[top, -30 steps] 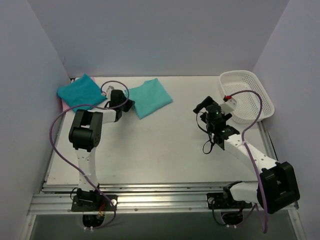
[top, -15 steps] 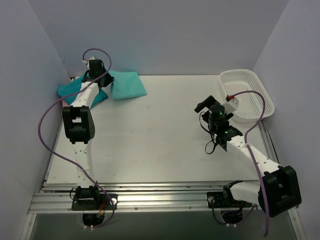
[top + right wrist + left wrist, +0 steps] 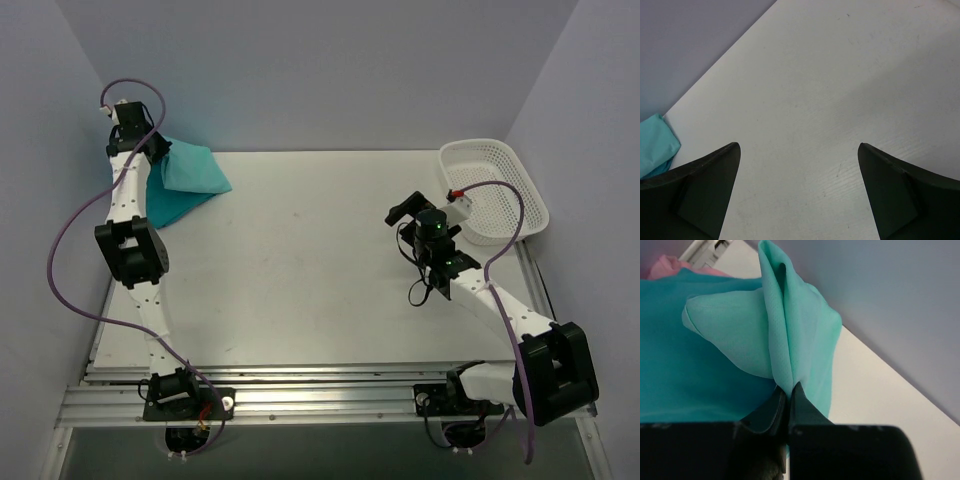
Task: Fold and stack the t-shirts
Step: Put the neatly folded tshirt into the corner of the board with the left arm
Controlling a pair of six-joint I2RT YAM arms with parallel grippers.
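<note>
Grip of left hand on t-shirt

table: white, flat | basket: white mesh, far right corner | walls: pale lilac

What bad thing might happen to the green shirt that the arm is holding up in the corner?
The left gripper pinches only a thin fold of the light teal t-shirt, so it might slip out. The shirt hangs bunched over the darker teal t-shirt, so it may land crumpled or push that one askew. The right gripper is open and far off, so it couldn't catch it.
</note>
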